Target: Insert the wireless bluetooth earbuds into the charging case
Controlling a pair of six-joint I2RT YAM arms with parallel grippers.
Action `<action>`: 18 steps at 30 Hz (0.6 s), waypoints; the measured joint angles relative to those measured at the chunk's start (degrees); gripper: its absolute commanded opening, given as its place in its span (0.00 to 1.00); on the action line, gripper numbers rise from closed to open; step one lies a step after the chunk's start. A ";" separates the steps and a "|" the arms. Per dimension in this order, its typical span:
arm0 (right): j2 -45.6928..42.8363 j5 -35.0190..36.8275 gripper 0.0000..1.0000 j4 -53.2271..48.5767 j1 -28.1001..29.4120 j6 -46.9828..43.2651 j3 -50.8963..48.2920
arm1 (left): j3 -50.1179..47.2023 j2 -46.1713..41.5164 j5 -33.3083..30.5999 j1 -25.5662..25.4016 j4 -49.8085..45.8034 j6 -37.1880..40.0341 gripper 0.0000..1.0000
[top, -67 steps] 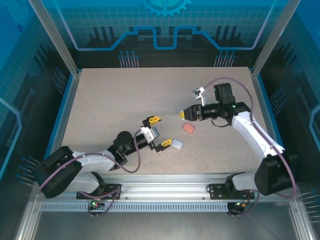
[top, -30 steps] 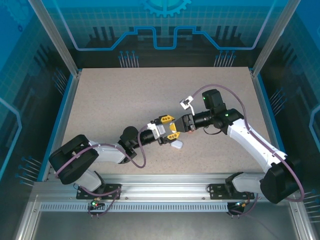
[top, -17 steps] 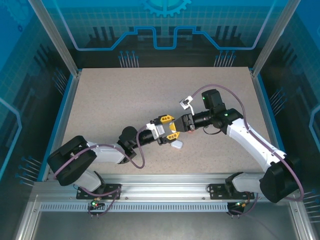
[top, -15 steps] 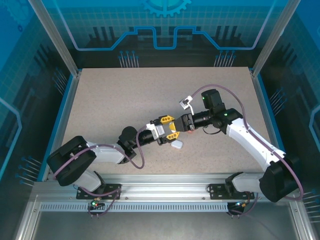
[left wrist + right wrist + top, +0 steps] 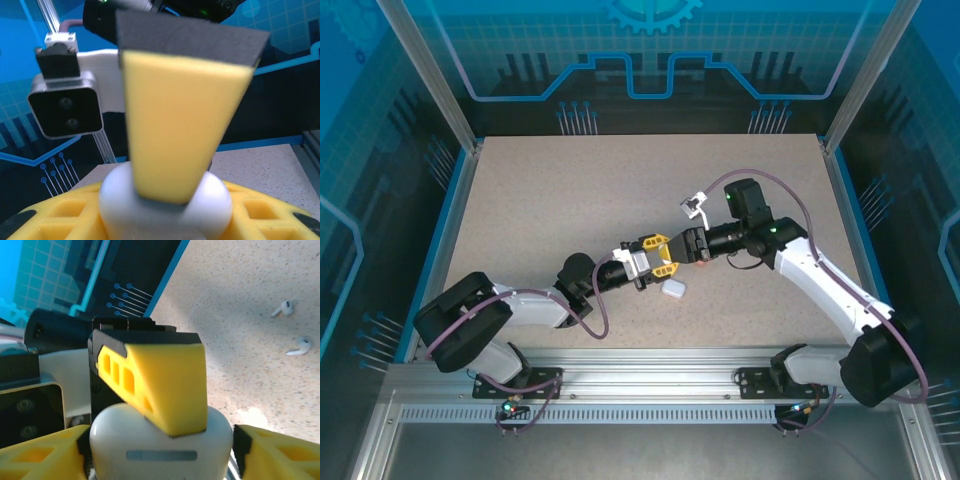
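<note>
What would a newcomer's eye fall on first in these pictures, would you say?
The left gripper and right gripper meet fingertip to fingertip mid-table, a white charging case sitting between their yellow fingers. A second pale case lies right beside them, and two white earbuds lie loose on the tabletop.

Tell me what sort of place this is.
Probably a robotics lab test cell: left arm and right arm bolted to an aluminium rail, a speckled tabletop fenced by metal posts, blue circuit-print panels around it.
</note>
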 measured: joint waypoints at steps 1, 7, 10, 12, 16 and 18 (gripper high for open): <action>-0.66 0.96 0.84 -0.50 0.00 -0.24 0.04 | -0.04 0.00 -0.02 0.00 -0.07 0.00 0.38; -5.22 8.66 0.84 -6.49 0.00 -2.62 2.36 | -0.33 -0.61 -0.66 0.00 -3.39 0.11 0.36; -5.64 13.92 0.81 -10.93 0.39 -3.67 5.53 | -0.52 -2.47 -1.42 -0.02 -7.87 0.57 0.35; -5.11 18.12 0.78 -14.32 2.05 -4.35 8.17 | -0.52 -4.11 -2.10 -0.13 -11.69 1.36 0.35; -3.63 22.10 0.73 -17.35 6.16 -4.52 10.56 | -0.50 -6.56 -3.23 -0.68 -17.88 2.51 0.35; -2.56 23.17 0.72 -17.81 7.65 -4.42 10.56 | -0.50 -6.91 -3.63 -0.87 -19.93 3.15 0.35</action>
